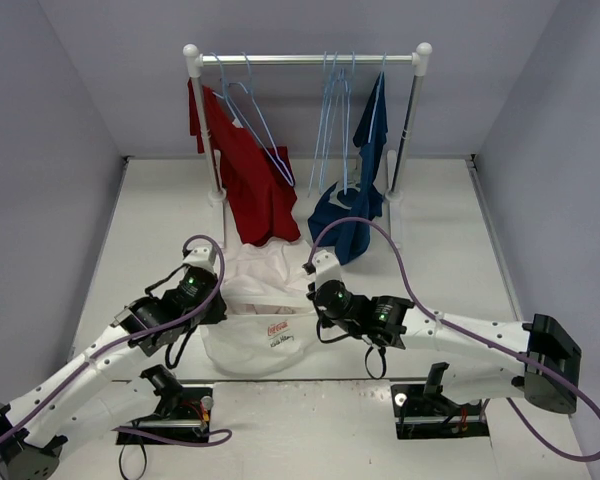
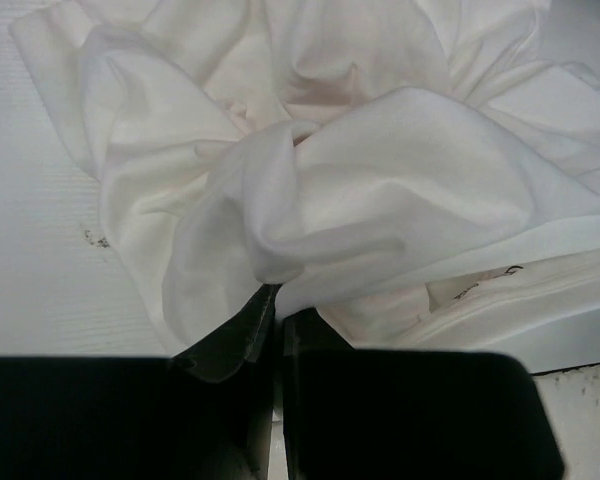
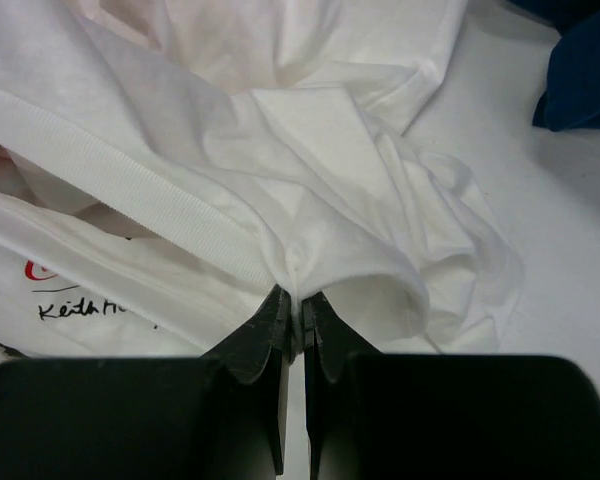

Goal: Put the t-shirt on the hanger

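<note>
T-shirt, top view: we see the white short-sleeved fabric t-shirt (image 1: 250,335) crumpled on the white table (image 1: 440,240). It is spread between the two grippers, with its small red logo (image 1: 278,326) and dark text face up on the near side of both.
Left gripper, top view: the left gripper (image 1: 208,288) sits at the t-shirt's left edge. From up here we cannot tell how its jaws stand.
Right gripper, top view: the right gripper (image 1: 318,290) sits at the t-shirt's right edge, its jaws likewise hidden from us.
Hangers, top view: thin pale-blue clothes hangers (image 1: 336,110) hang in a bunch from the metal rail of the white rack (image 1: 305,58), well beyond both grippers. One more hangs in front of the red shirt (image 1: 252,190).
Navy-blue shirt, top view: the navy-blue shirt (image 1: 352,215) hangs from the rail's right end, its lower part beyond the right gripper.
Left gripper, left wrist view: we find the black jaws pressed together on a fold of the white fabric. The rest of the t-shirt bunches up ahead of the fingers, and bare table lies to their left.
Right gripper, right wrist view: we find the jaws closed on a thin pinch of fabric, just beside the ribbed collar band (image 3: 130,185). The red logo and dark script lie left of the fingers, and the navy-blue shirt is ahead and to the right.
</note>
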You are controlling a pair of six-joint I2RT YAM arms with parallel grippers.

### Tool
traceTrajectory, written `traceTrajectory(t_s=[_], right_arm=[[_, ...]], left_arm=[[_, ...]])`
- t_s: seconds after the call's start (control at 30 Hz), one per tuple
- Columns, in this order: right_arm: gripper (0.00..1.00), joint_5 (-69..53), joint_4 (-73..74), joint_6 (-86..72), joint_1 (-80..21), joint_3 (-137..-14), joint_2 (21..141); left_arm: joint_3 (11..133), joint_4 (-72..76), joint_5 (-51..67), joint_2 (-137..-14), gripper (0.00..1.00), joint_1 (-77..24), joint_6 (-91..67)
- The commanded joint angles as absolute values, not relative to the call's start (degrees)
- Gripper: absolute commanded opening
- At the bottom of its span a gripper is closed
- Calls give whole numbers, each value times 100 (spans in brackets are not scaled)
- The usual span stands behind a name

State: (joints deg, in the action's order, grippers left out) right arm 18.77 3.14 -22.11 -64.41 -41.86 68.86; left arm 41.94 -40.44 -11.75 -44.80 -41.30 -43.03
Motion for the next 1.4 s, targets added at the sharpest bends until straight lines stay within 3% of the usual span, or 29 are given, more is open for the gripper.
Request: traceTrajectory(t_s=[0.0, 0.1, 0.2, 0.27, 0.5, 0.77, 1.37], right_arm=[[0, 2289, -360, -2714, -6585, -4071, 6868], [21, 2335, -332, -2661, -6601, -4153, 6724], [52, 2586, -76, -2363, -6599, -4618, 6587], [59, 2964, 184, -2109, -6595, -5204, 6562], [56, 4082, 466, -932, -6131, -7262, 6829], [46, 3514, 466, -406, -4731, -8654, 7646], [45, 2033, 439, -712, -3089, -9211, 8971]], left_arm=[[4101, -3302, -1173, -4179, 0, -4122, -4651], [4011, -3089, -1082, -4076, 0, -4121, -4677], [4191, -3077, -966, -4204, 0, -4115, -4615], [4463, -3105, -886, -4432, 0, -4119, -4477], [5185, -3463, -795, -5137, 0, -4122, -4206], [5191, -3489, -706, -5188, 0, -4116, -4239], [5032, -3463, -576, -5173, 0, -4113, -4215]])
